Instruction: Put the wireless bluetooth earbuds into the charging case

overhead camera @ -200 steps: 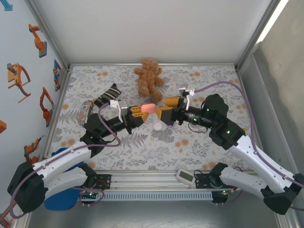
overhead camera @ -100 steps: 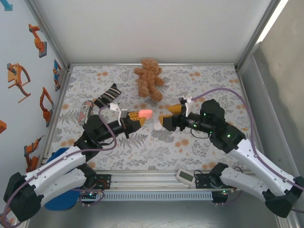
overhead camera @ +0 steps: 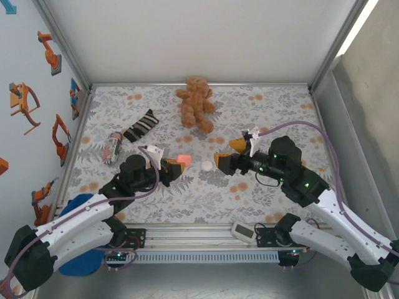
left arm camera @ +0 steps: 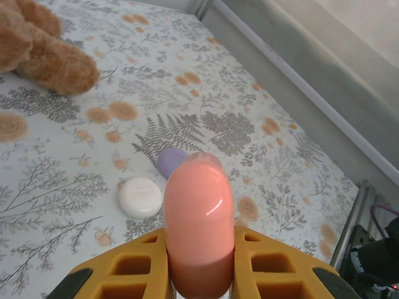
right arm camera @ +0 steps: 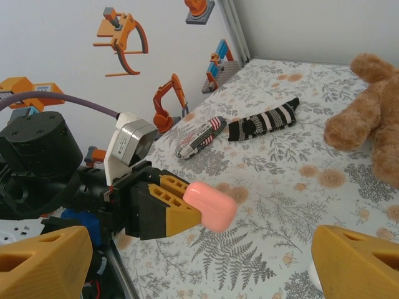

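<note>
Jaws of the left arm are clamped on the salmon-pink charging case (left arm camera: 198,218), held clear of the bench (overhead camera: 280,106). Just past their tips lie a white disc (left arm camera: 140,197) and a lilac earbud (left arm camera: 168,160). Right jaws stand wide apart, empty, facing the case.

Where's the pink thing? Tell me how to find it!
Start at the brown teddy bear at the far side of the flowery mat and come toward the arms. There the left arm's yellow fingers pinch a smooth salmon-pink capsule-shaped piece. Its neighbours, a white round disc and a lilac piece, lie on the mat; it alone is pink and held.
</note>
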`<control>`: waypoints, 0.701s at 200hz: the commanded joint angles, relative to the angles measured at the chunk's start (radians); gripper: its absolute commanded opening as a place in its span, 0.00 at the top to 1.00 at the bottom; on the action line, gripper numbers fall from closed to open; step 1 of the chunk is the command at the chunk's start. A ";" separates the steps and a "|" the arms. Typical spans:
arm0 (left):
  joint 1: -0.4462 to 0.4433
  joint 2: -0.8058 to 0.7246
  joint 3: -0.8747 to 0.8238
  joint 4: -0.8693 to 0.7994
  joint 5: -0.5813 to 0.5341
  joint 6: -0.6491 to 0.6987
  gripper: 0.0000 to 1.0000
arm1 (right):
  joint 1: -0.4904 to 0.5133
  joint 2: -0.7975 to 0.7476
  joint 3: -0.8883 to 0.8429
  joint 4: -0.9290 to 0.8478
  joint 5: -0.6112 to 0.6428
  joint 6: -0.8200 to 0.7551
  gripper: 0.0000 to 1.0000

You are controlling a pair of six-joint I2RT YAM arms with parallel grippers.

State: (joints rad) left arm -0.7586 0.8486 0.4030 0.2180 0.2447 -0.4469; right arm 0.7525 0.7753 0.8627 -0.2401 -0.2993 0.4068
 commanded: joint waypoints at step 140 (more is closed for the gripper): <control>0.095 0.465 0.209 -0.151 0.000 -0.119 1.00 | 0.002 -0.037 -0.025 -0.060 0.075 0.002 0.10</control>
State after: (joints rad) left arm -0.7017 1.2530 0.5789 0.0700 0.1867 -0.5159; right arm 0.7525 0.7612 0.8497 -0.3000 -0.2440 0.4072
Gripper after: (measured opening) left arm 0.215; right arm 0.897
